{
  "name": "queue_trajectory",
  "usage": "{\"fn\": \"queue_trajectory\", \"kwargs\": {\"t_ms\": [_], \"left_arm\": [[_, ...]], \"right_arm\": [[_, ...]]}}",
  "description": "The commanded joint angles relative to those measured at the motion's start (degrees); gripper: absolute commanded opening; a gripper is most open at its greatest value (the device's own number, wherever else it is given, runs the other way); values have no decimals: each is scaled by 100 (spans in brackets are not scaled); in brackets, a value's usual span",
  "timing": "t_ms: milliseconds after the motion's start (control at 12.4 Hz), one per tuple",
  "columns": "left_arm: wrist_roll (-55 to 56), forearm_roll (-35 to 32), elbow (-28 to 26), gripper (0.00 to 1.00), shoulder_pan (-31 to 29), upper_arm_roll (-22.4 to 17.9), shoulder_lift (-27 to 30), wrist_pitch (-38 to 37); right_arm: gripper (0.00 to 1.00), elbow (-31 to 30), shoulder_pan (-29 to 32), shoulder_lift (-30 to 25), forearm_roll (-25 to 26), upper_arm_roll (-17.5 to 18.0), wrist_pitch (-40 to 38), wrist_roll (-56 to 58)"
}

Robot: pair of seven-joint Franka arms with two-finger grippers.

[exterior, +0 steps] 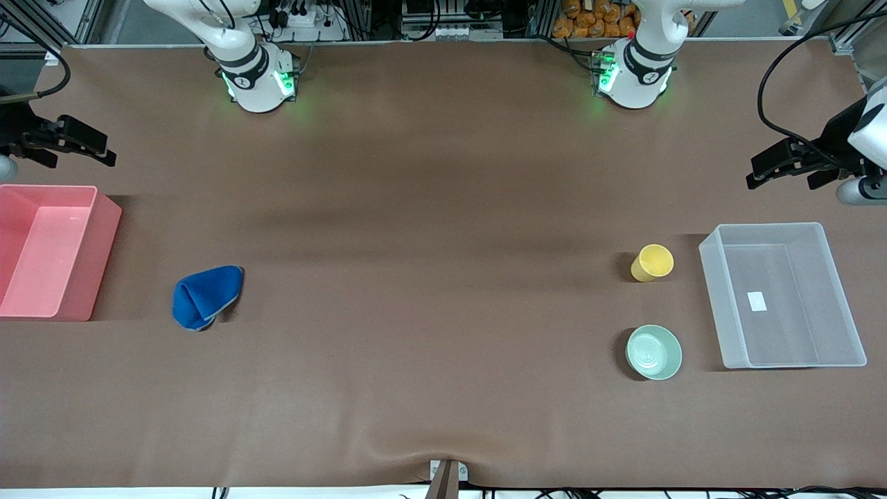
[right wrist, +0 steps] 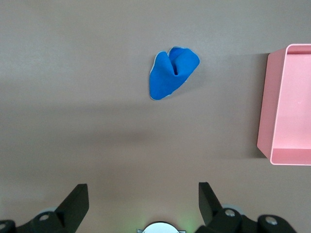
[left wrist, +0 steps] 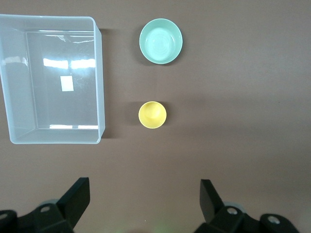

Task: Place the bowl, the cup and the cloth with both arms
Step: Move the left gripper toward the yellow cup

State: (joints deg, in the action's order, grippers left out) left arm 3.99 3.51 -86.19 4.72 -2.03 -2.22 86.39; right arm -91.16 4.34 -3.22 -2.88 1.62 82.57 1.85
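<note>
Both arms wait high, jaws released, empty: left gripper point(exterior: 779, 170) at its bench end, right gripper point(exterior: 73, 145) at its end.

Cup point(exterior: 652, 263), bowl point(exterior: 653, 352) beside clear bin point(exterior: 842, 305); cloth point(exterior: 206, 296) near pink bin point(exterior: 100, 249).

We'd drop straight over cup, cloth, pinching cloth's raised fold.

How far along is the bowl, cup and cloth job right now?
Nothing looks done yet. The bowl and cup stand on the table beside the clear bin, and the cloth lies crumpled beside the pink bin. Nothing is in hand: the left gripper and right gripper are open and raised at their own ends of the table. All three placements remain.
</note>
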Motion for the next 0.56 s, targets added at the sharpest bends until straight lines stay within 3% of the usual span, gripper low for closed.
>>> {"fn": "queue_trajectory", "kwargs": {"t_ms": [0, 482], "left_arm": [[23, -17, -117, 100, 3, -16, 81, 80], [-3, 27, -179, 100, 38, 19, -252, 133]], "right_arm": [[100, -174, 23, -187, 33, 23, 31, -79], [100, -174, 40, -187, 33, 23, 23, -79]]}}
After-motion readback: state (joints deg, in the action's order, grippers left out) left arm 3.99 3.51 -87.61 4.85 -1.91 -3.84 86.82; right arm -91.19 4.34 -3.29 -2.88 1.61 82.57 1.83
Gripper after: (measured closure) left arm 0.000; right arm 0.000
